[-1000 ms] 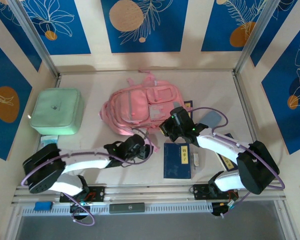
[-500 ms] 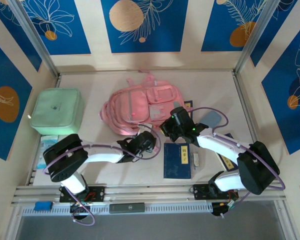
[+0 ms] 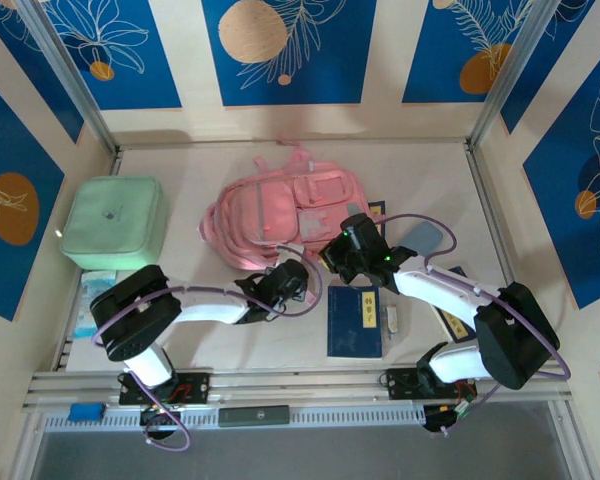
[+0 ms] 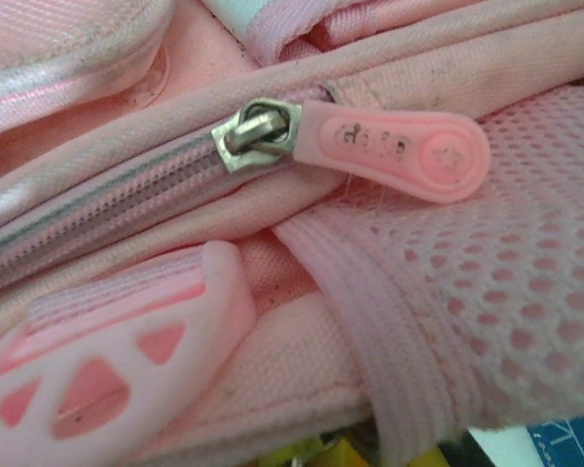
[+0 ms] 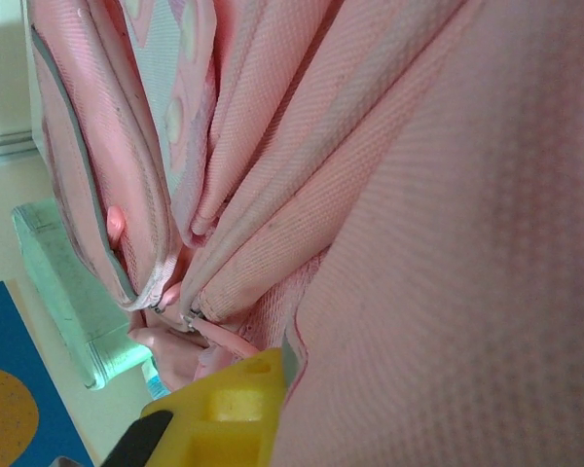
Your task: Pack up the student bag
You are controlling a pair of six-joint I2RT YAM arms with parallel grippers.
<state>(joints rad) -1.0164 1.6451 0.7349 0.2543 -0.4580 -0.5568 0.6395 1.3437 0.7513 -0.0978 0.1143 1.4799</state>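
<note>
Where the surface [image 3: 180,170] runs back toward the far wall, the pink student bag [image 3: 280,215] lies flat at its middle, front pockets up. Both arms reach in to the bag's near edge.

Left arm [image 3: 205,305]: stretched rightward along the front of the surface. The left jaws sit at the bag's near hem, just left of the right jaws, and are closed. In the left wrist view, one pink latticed strap buckle lies against the bag's fabric below a closed zip line. The metal slider [image 4: 258,131] and pink rubbery zip pull [image 4: 394,148] lie above it, apart from the buckle, with the pull pointing right. A mesh pocket [image 4: 526,292] is on the right. Cannot tell whether anything is pinched between the left jaws.

Right arm [image 3: 435,285]: comes in from the right side. The right jaws are at the bag's near right corner and are also closed. In the right wrist view, a yellow finger [image 5: 224,409] sits at the bottom edge with folds of pink fabric close against it. Cannot tell whether the fabric is gripped.

Mint-green case [image 3: 113,222]: at the left of the surface, well apart from the bag.

Blue book [image 3: 355,320]: flat near the front, just below the right jaws. A small white object [image 3: 391,318] lies just beside its right edge.
</note>
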